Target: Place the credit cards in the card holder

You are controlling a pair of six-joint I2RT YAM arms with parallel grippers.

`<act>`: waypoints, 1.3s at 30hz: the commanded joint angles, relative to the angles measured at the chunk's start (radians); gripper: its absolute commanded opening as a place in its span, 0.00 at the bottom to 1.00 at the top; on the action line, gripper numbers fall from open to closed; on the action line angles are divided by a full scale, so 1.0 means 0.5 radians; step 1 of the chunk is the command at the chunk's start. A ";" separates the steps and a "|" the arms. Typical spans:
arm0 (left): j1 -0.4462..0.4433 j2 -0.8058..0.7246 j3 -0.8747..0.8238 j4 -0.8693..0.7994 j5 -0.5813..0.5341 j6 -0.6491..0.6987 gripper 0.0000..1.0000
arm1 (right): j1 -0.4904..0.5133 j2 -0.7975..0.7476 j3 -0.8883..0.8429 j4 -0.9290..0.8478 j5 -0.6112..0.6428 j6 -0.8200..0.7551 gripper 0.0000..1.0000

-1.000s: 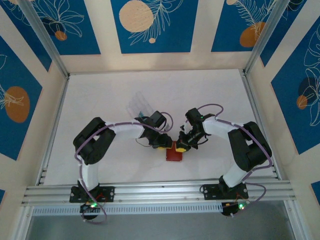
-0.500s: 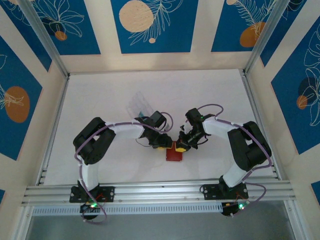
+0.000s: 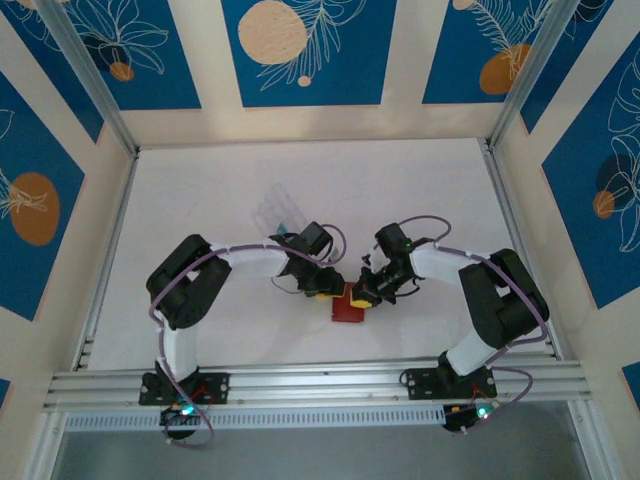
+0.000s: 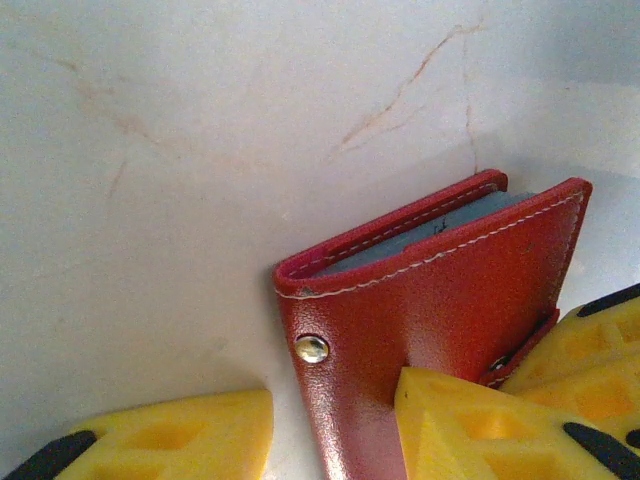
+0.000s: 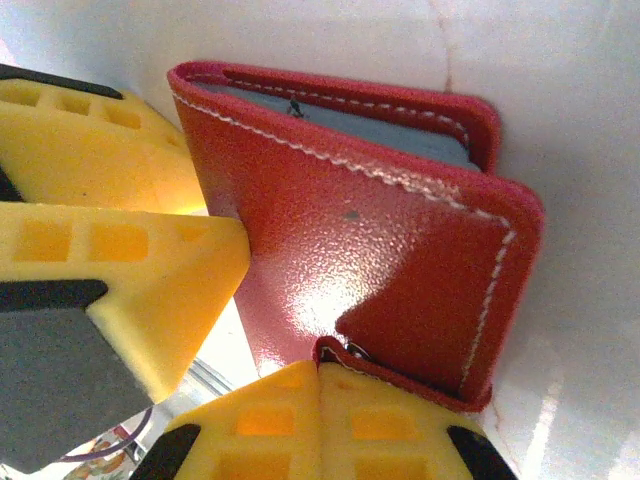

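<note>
The right gripper (image 5: 320,372) is clenched on the small closing strap of the flat red leather folding wallet (image 5: 350,240). The left gripper (image 4: 335,398) is released: one yellow finger is laid against the red cover and the other is just beside it. A thin teal card (image 4: 420,245) is seen between the covers. The wallet is placed on the white table (image 4: 200,150), at its middle, on the near side.
</note>
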 commanded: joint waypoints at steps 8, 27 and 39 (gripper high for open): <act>-0.106 0.408 -0.050 0.664 -0.023 0.003 0.40 | 0.002 0.093 -0.109 -0.025 0.136 0.063 0.00; -0.024 0.227 -0.162 0.782 0.077 -0.058 0.40 | -0.039 0.061 0.295 -0.192 -0.015 -0.024 0.00; -0.022 0.251 -0.191 0.823 0.085 -0.065 0.40 | -0.004 0.159 0.299 -0.167 -0.014 -0.023 0.00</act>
